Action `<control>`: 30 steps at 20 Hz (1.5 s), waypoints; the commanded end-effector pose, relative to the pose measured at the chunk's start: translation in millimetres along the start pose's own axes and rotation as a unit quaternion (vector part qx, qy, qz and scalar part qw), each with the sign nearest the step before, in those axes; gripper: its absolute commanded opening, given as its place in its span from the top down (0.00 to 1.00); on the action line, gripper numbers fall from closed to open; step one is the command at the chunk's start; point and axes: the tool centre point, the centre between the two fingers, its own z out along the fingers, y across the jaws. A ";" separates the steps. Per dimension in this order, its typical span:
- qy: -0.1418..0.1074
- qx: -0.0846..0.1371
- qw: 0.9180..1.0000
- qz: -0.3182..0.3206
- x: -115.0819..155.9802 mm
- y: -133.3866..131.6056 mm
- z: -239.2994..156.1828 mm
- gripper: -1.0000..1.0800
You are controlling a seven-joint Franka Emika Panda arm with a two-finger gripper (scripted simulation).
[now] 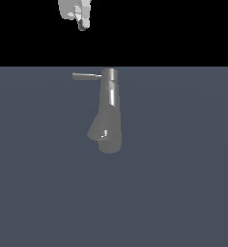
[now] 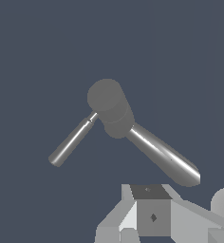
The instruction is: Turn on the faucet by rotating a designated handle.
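- Grey metallic faucet [image 1: 108,113] with a tall tapering column stands mid-bench on the flat slate-blue bench [image 1: 183,193].
- Its thin grey metal rod handle [image 1: 86,76] sticks out from the cap toward the exterior view's left.
- White robot tool [image 1: 82,24] hangs well above, touching nothing; can't tell if its fingers are spread.
- No readable writing anywhere.
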 end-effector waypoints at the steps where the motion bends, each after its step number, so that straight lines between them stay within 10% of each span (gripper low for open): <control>1: -0.002 0.001 1.000 0.028 3.4 -12.3 9.5 1.00; 12: -0.015 0.006 0.989 0.149 15.4 -63.2 55.8 1.00; 30: -0.047 0.012 0.949 0.311 24.3 -123.0 126.3 1.00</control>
